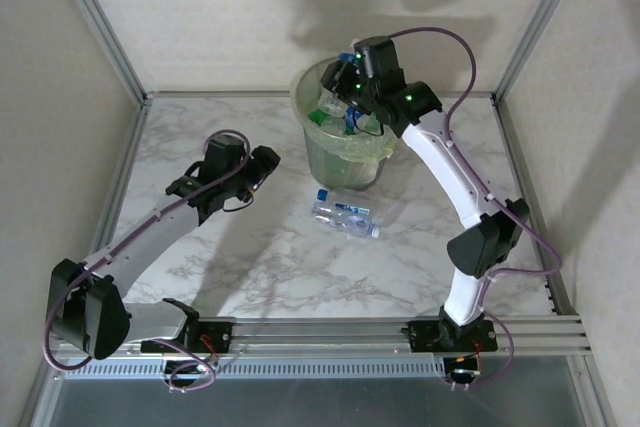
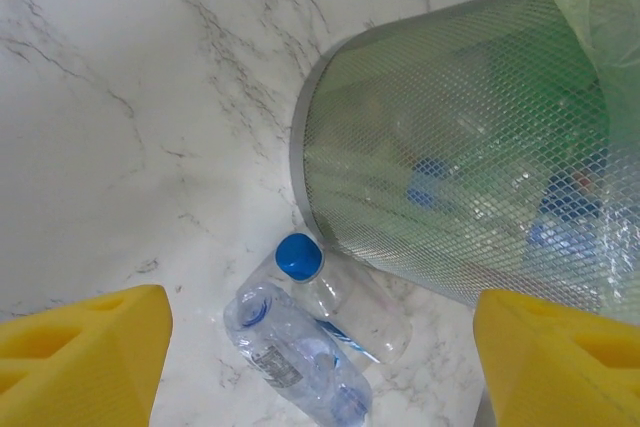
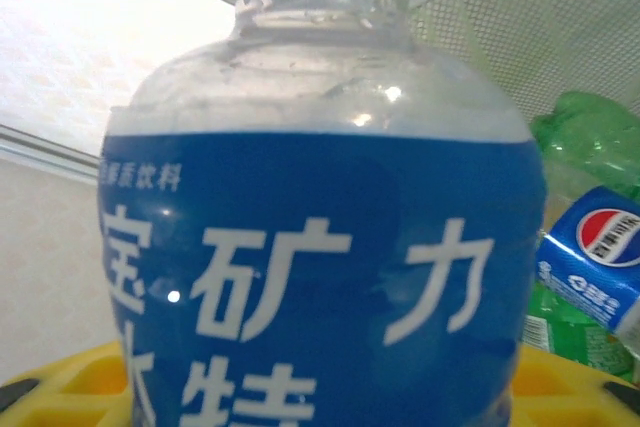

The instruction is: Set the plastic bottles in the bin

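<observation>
Right claw (image 1: 350, 105): over the mouth of the bin (image 1: 325, 162), closed on a blue-labelled bottle (image 3: 320, 277). The bottle sits between the yellow pads (image 3: 70, 387), neck pointing away from the wrist. The bin stands on the table (image 1: 250, 267) near the middle of the far edge. The bottles already in it (image 3: 590, 137) are green, plus one with a blue cola label.

Step in hand, as judged: the drop.
- The bottle looks to be inside the line of the rim, so open there and no lower. The pile is high enough that pushing down could wedge the bottle against it.
- Keep the fingers off the pale green liner (image 1: 375, 152). Snagging it could drag the light mesh bin.
- Open fully, then lift straight up before swinging toward the near edge.

Left claw (image 1: 260, 169): jaws wide, holding nothing, left of the table's centre and aimed at the foot of the bin.

Left to do: two loose bottles (image 1: 345, 215) lie side by side mid-table on the bin's near side, touching each other. The blue cap (image 2: 298, 255) is close against the bin's base; I cannot tell if it touches.
- Risk: a grab across both. Take the outer, nearer bottle (image 2: 295, 362) first, across its waist.
</observation>
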`<act>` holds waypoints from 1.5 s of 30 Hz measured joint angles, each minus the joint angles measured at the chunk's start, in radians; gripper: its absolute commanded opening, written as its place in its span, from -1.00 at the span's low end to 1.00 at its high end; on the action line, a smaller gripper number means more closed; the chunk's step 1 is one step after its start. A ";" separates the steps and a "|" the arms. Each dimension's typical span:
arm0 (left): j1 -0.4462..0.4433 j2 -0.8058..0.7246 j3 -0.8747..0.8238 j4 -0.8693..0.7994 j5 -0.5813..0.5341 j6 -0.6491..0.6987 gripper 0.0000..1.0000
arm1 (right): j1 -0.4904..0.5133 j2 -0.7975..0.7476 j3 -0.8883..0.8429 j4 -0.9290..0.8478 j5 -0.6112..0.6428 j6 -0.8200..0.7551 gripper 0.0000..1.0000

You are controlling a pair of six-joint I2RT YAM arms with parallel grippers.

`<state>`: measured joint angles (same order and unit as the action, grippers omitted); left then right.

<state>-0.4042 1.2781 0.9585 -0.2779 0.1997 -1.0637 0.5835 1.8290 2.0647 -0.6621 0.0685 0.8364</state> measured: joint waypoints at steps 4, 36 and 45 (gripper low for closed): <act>0.000 0.000 -0.005 0.007 0.014 -0.003 0.58 | -0.014 0.069 0.080 -0.001 -0.030 0.008 0.19; -0.032 -0.067 -0.201 0.144 0.071 -0.169 0.60 | 0.232 -0.589 -0.514 0.039 0.227 -0.114 0.58; -0.077 0.002 -0.208 0.222 0.095 -0.232 0.52 | 0.231 -0.863 -0.885 -0.078 0.250 -0.009 0.69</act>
<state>-0.4812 1.2804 0.7509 -0.0555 0.2943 -1.2961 0.8146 0.9665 1.1793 -0.7399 0.3183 0.8276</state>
